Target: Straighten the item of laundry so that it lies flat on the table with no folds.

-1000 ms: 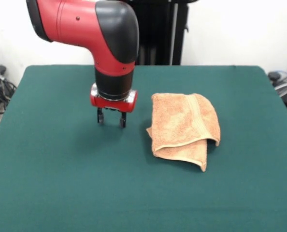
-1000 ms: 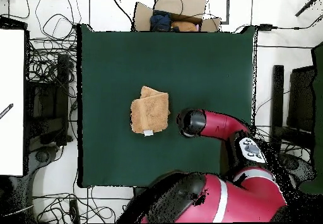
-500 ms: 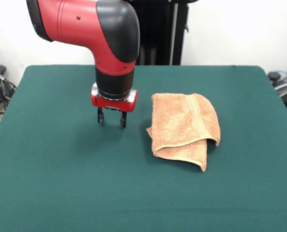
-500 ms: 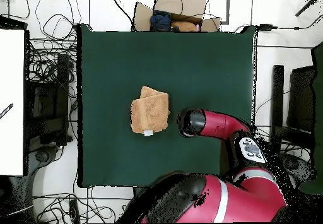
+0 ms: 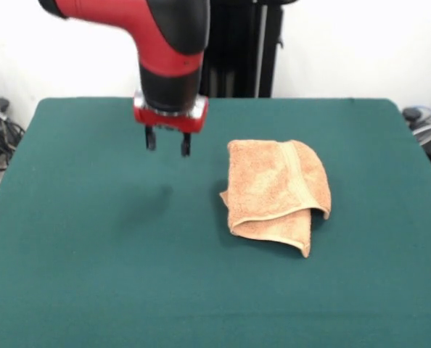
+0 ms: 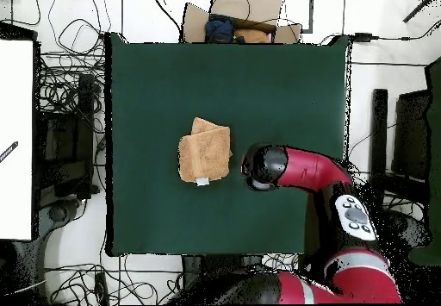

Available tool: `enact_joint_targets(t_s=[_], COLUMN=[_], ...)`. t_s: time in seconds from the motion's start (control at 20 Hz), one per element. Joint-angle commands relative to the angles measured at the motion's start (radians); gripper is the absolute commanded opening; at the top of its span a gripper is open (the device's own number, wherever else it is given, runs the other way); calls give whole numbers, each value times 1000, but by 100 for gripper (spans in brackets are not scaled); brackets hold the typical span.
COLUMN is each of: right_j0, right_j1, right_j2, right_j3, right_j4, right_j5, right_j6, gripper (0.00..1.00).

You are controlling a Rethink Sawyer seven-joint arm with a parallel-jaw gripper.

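Towel point(image 5: 277, 194) folded in 2 layers on green surface point(image 5: 92, 275); pincer point(image 5: 167, 143) hangs above, beside it, fingers apart, empty

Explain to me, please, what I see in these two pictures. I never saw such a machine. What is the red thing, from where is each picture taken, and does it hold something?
The red and black thing is a robot arm. At its tip is the end effector, two small dark fingers that stand apart, open, and hold nothing.

One picture is taken from across the table, looking toward the robot. There the arm comes down from above and the end effector hangs in the air, beside the cloth, not touching it.

The other picture is taken from straight above. There you see the arm from the top, so the fingers are hidden under it.

On the green table lies one thing: a peach-orange towel. It is folded over itself, not flat, and from above a small white tag shows at its edge.
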Motion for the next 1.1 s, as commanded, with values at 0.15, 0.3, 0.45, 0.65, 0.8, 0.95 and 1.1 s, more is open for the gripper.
enact_joint_targets(t_s=[0.15,0.3,0.45,0.65,0.8,0.95,1.1], right_j0=[32,46,58,89,126,161,204], right_j1=[-147,-176,-177,-160,-156,-153,-153], right_j2=[123,124,130,126,110,93,70], right_j3=[65,69,75,90,100,115,114], right_j4=[59,72,87,106,121,142,165], right_j5=[213,248,244,192,166,143,143], right_j6=[-19,2,25,81,136,180,221], gripper=[100,100,100,100,100,100,100])
